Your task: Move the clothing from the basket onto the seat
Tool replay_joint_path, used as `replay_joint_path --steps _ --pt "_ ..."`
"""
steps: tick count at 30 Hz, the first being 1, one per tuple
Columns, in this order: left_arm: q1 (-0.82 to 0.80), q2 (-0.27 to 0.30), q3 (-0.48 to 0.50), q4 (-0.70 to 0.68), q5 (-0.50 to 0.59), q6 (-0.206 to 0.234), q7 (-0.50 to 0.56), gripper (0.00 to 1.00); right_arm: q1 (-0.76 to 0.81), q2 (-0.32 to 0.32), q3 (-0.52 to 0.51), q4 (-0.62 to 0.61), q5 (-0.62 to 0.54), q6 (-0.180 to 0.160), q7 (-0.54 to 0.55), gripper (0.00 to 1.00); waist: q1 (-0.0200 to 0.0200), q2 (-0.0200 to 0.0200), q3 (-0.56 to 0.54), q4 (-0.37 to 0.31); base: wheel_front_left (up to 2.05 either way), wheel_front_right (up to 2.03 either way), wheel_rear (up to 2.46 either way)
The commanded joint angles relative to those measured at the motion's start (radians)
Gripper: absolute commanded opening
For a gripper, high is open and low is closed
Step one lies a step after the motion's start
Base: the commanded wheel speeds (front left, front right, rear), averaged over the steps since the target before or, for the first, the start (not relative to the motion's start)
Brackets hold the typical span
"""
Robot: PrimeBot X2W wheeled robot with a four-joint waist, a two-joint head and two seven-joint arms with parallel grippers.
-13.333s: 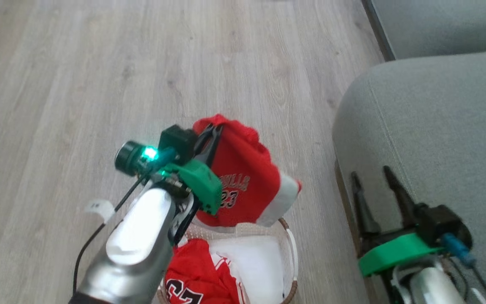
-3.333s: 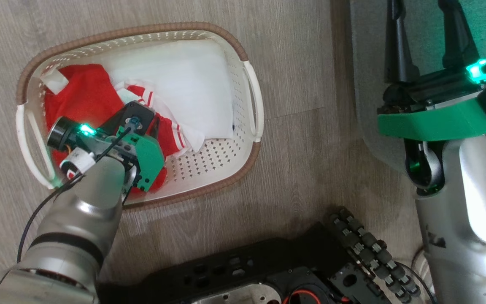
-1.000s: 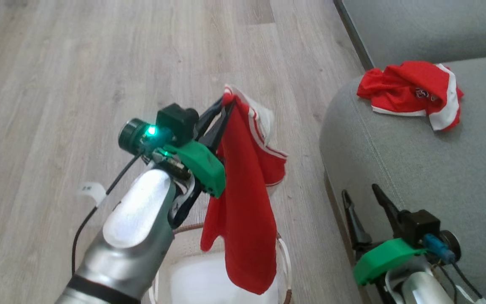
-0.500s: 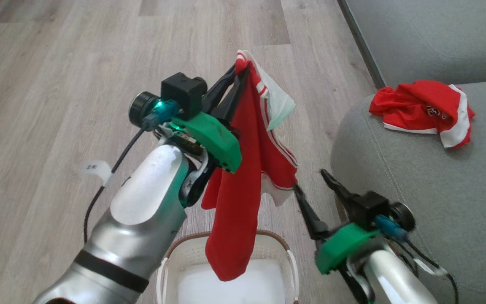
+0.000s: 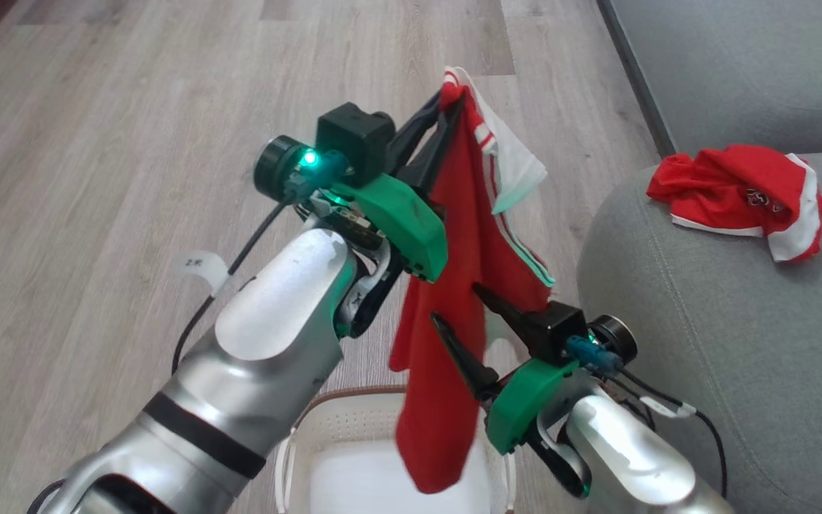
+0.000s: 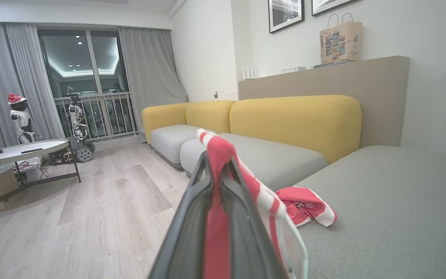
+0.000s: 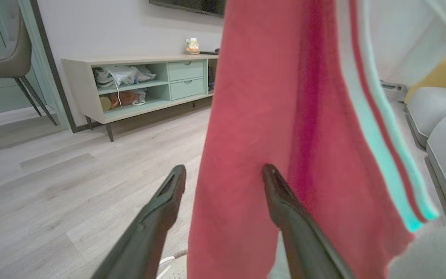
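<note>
Left pincer (image 5: 449, 106) on clothing (image 5: 469, 221) edge, aloft

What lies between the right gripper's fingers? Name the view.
The red clothing, hanging from the left gripper, shows in the gap of the open right gripper in the right wrist view; whether inside it or just beyond the tips is unclear.

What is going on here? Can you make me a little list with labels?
left gripper: shut on the hanging red clothing, held up above the basket
right gripper: open, fingers spread next to the hanging cloth, not gripping it
other red clothing: lying crumpled on the seat
basket: on the wooden floor beside the seat, with a white pad inside
left to do: put the hanging piece on the seat
</note>
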Motion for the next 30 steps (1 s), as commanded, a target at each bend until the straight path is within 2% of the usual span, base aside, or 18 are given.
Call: replay_joint_path --steps 1,7,8,9,10,11,20,21,22,23,24,25,26,30 --pt "-0.084 0.014 0.021 -0.026 -0.012 0.011 -0.014 0.0 -0.063 0.006 0.015 -0.01 0.015 0.007 -0.006 1.0 0.0001 -0.0001 0.001 0.005 0.0 0.0 0.0" --pt "-0.106 0.014 -0.045 -0.042 -0.06 0.036 -0.014 0.0 -0.115 0.006 0.012 0.07 0.014 0.007 -0.006 1.0 0.0001 -0.0001 0.004 0.021 0.0 0.0 0.0" --pt "-0.11 0.014 -0.054 -0.044 -0.067 0.04 -0.015 0.0 -0.122 0.006 0.004 0.078 0.012 0.007 -0.006 0.75 0.0001 -0.0001 0.005 0.024 0.0 0.0 0.0" --pt "-0.113 0.014 -0.062 -0.047 -0.074 0.043 -0.016 0.0 -0.128 0.006 -0.005 0.082 0.008 0.007 -0.006 0.45 0.0001 -0.0001 0.006 0.026 0.0 0.0 0.0" --pt "-0.116 0.014 -0.069 -0.048 -0.081 0.047 -0.018 0.0 -0.134 0.006 -0.012 0.086 0.002 0.007 -0.006 0.27 0.0001 -0.0001 0.007 0.028 0.0 0.0 0.0" --pt "-0.119 0.014 -0.075 -0.049 -0.087 0.05 -0.02 0.0 -0.138 0.006 -0.016 0.09 -0.002 0.007 -0.006 0.0 0.0001 -0.0001 0.008 0.029 0.0 0.0 0.0" --pt "-0.101 0.023 -0.059 0.032 -0.118 0.075 -0.049 0.0 -0.142 0.006 -0.056 0.071 0.019 0.007 -0.006 0.0 0.0001 -0.0001 0.021 0.018 0.0 0.0 0.0" --pt "-0.094 0.027 -0.054 0.045 -0.121 0.076 -0.054 0.11 -0.14 0.006 -0.061 0.067 0.02 0.007 -0.006 0.0 0.0001 -0.0001 0.023 0.015 0.0 0.0 0.0" --pt "-0.088 0.031 -0.05 0.057 -0.122 0.077 -0.058 0.27 -0.139 0.006 -0.066 0.061 0.02 0.007 -0.006 0.0 0.0001 -0.0001 0.024 0.011 0.0 0.0 0.0" --pt "-0.088 0.031 -0.05 0.057 -0.122 0.077 -0.058 0.27 -0.139 0.006 -0.066 0.061 0.02 0.007 -0.006 0.0 0.0001 -0.0001 0.024 0.011 0.0 0.0 0.0" --pt "-0.08 0.034 -0.045 0.067 -0.125 0.077 -0.064 0.46 -0.138 0.006 -0.073 0.055 0.019 0.007 -0.006 0.0 0.0001 -0.0001 0.026 0.007 0.0 0.0 0.0" --pt "-0.071 0.036 -0.038 0.076 -0.128 0.077 -0.069 0.83 -0.138 0.006 -0.08 0.049 0.018 0.007 -0.006 0.0 0.0001 -0.0001 0.027 0.002 0.0 0.0 0.0" --pt "-0.062 0.039 -0.034 0.085 -0.129 0.076 -0.073 1.0 -0.138 0.006 -0.088 0.041 0.016 0.007 -0.006 0.0 0.0001 -0.0001 0.028 -0.002 0.0 0.0 0.0" --pt "-0.021 0.045 -0.01 0.103 -0.128 0.071 -0.087 1.0 -0.143 0.006 -0.13 0.01 -0.003 0.007 -0.006 0.0 0.0001 -0.0001 0.034 -0.021 0.0 0.0 0.0"
